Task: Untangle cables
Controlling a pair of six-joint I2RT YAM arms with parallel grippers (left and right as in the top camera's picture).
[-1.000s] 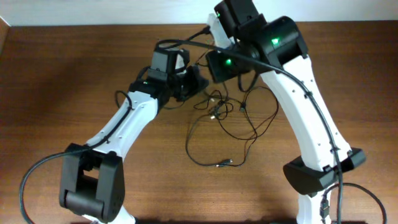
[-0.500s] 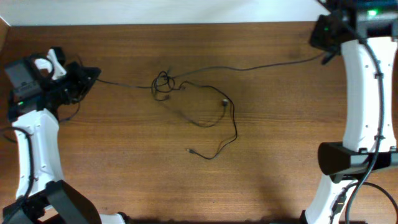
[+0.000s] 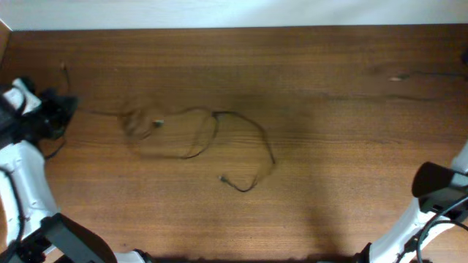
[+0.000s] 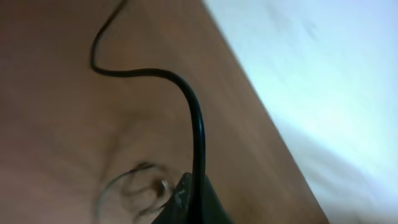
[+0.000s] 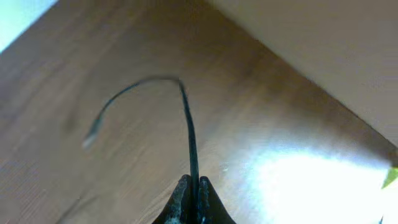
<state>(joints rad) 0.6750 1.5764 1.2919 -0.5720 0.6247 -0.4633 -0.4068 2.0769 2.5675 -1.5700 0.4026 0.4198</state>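
Observation:
The thin black cables (image 3: 248, 128) lie on the wooden table (image 3: 329, 146). A blurred tangle (image 3: 139, 124) sits at the left, and a loose loop ends in a small plug (image 3: 223, 177). My left gripper (image 3: 64, 109) is at the far left edge, with a thin strand running from it to the tangle. In the left wrist view its fingers (image 4: 193, 202) are shut on a black cable (image 4: 199, 124). My right gripper (image 5: 193, 199) is shut on another black cable (image 5: 189, 137), whose free end has a silver tip (image 5: 87, 143). The right gripper is out of the overhead view.
A faint cable strand (image 3: 424, 75) hangs over the far right of the table. The table's far edge meets a white wall (image 3: 219, 11). The right arm's base (image 3: 439, 183) is at the lower right, and the left arm's base (image 3: 66, 237) at the lower left.
Both arms have swung outward from the centre. The left gripper has dragged the tangle to the left. The right gripper has left the overhead view, taking a cable with it.

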